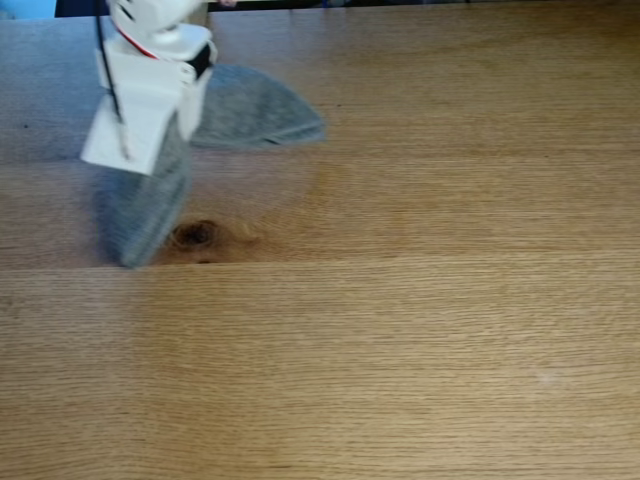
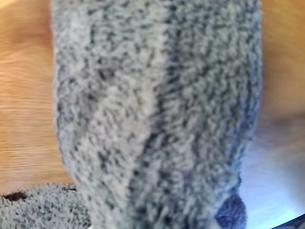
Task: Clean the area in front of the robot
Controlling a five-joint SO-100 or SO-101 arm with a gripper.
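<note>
In the fixed view the white robot arm (image 1: 160,45), with black and red wires, reaches down at the top left over the oak-grain tabletop (image 1: 400,330). Its gripper (image 1: 150,160) is shut on a grey terry cloth (image 1: 145,215). One flap of the cloth trails down to the wood beside the dark oval knot (image 1: 195,235), and another flap lies to the right behind the arm. In the wrist view the grey cloth (image 2: 152,114) fills most of the picture and hides the fingers. Bare tabletop (image 2: 24,95) shows to its left.
Wide wooden planks stretch to the right and toward the front in the fixed view. A dark strip and a blue patch (image 1: 25,8) run along the table's far edge at the top.
</note>
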